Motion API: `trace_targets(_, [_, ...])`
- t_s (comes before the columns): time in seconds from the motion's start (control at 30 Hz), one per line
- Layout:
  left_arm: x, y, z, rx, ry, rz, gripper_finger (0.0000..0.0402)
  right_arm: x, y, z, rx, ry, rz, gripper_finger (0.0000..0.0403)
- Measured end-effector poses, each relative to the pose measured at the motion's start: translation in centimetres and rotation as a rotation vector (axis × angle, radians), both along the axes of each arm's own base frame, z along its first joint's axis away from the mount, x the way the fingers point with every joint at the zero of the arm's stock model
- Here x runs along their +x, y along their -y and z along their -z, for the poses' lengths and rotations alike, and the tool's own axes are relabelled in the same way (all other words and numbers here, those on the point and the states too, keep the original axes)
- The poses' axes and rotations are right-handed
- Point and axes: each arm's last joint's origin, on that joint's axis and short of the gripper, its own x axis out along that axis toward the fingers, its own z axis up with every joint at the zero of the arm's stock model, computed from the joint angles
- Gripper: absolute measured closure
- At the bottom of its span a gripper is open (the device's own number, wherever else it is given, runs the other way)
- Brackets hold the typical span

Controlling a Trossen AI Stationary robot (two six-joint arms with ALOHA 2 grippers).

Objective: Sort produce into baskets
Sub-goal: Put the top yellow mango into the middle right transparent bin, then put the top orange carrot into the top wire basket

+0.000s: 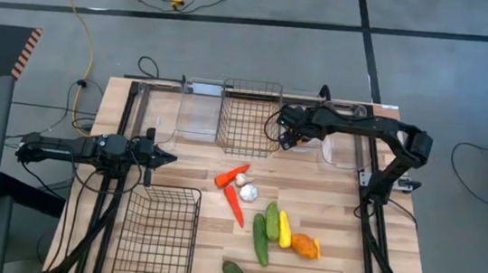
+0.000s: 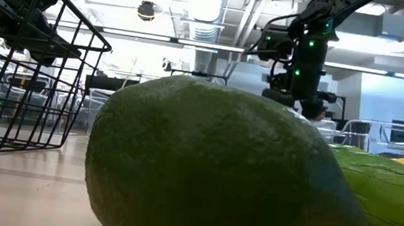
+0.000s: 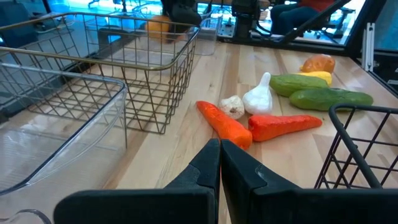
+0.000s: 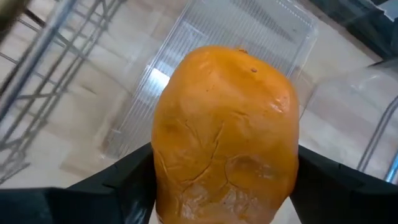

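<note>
The right gripper [image 4: 224, 186] has its jaws clamped on an orange fruit [image 4: 225, 130], held above the desk's far edge beside the far wire basket [image 1: 248, 119] and over a clear bin [image 4: 217, 74]. To do this well, I would centre the fruit over the chosen container and lower it before letting go, so it cannot bounce out. The left gripper [image 3: 220, 163] waits near the left edge, jaws closed on nothing. The near wire basket [image 1: 157, 235] looks empty; the remaining produce lies mid-desk.
</note>
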Motion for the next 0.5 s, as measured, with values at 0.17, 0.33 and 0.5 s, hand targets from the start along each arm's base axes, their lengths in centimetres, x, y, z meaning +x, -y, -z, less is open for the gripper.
trace_targets(0.17, [0.0, 0.0, 0.0, 0.0, 0.0, 0.0, 0.0401, -0.1, 0.2, -0.1, -0.019, -0.01, -0.002, 0.0038])
trace_targets(0.33, [0.0, 0.0, 0.0, 0.0, 0.001, 0.0, 0.0401, -0.2, 0.4, -0.1, -0.027, -0.024, -0.019, 0.0026])
trace_targets(0.5, [0.3, 0.0, -1.0, -0.001, 0.113, -0.005, 0.0401, -0.2, 0.4, -1.0, -0.025, -0.049, -0.068, 0.0028])
